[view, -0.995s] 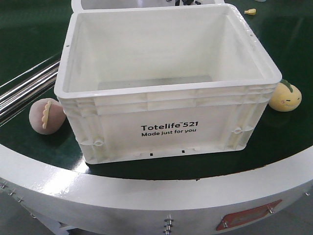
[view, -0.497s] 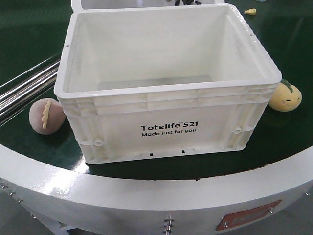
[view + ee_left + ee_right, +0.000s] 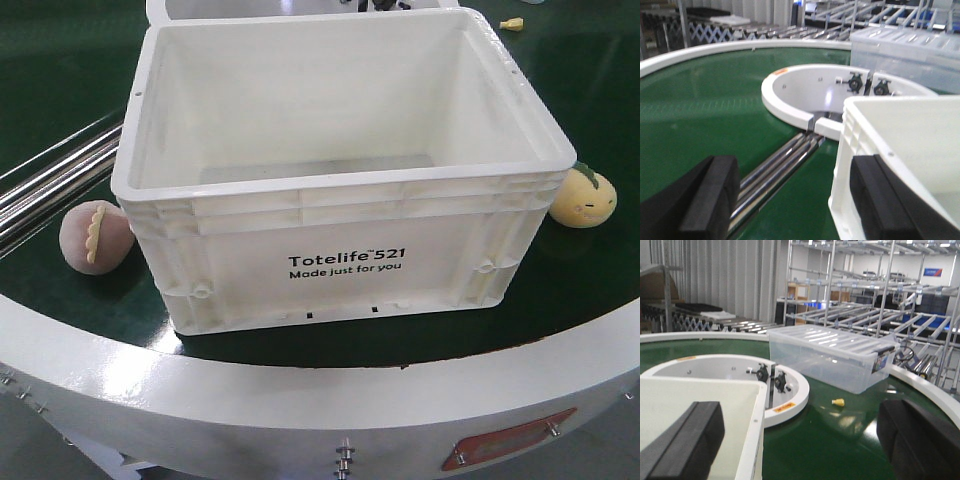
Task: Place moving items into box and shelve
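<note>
1. Over the last second nothing has shifted. The white Totelife crate [image 3: 350,230] stands empty on the green table [image 3: 590,280], flanked by the pink plush toy [image 3: 95,237] and the yellow plush toy [image 3: 585,197].
2. The left fingers [image 3: 710,200] are spread apart and hold nothing, with the crate's corner just behind one of them.
3. The right fingers [image 3: 685,440] are also spread and bare, with the crate's rim just beyond one. No toy lies between either pair.
4. Packing seems not yet begun, so picking up a toy likely comes first.

Bright, even overhead light, front view pretty crisp — wrist views softer, with the box [image 3: 910,145] blown out white.
</note>
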Controlling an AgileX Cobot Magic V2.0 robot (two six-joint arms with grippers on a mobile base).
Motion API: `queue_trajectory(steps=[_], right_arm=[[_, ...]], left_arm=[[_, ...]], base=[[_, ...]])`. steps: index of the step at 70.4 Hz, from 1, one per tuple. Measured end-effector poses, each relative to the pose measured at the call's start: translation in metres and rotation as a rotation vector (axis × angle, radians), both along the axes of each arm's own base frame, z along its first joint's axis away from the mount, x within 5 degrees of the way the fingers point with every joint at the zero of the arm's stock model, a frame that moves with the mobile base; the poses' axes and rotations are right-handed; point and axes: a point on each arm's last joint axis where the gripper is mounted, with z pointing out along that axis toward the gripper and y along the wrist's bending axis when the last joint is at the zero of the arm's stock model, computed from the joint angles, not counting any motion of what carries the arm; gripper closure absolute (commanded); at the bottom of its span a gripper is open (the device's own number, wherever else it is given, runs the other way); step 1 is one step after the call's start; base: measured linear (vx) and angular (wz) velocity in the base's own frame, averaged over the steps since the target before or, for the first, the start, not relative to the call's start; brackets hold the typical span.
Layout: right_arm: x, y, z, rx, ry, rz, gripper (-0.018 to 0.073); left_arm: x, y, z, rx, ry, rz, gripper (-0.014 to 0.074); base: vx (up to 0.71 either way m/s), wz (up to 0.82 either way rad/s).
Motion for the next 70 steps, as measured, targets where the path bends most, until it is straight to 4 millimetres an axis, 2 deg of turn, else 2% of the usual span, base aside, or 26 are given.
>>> queue_trajectory(steps=[18,40,57,70], right_arm=[[0.0,-0.016,-0.007,0.001,0.072,-0.139,-0.0076],[0.0,-0.017,-0.009,-0.03,0.105,-0.148,-0.0058],[0.0,-0.017,-0.01,-0.041,0.106,-0.15,-0.0044],[0.0,-0.017,-0.011,-0.032,0.122,-0.15,-0.0034]], left_arm=[[-0.008,0.002,-0.003,0.068,0.064,0.009,0.0008],[-0.011,0.003,-0.002,0.022,0.075,0.026,0.0008],[-0.011,0.019,-0.003,0.03,0.08,0.124,0.0008],[-0.011,0.019,-0.003,0.03,0.085,0.128,0.0008]], base=[[0.0,0.0],[0.0,0.0],[0.0,0.0],[0.0,0.0]])
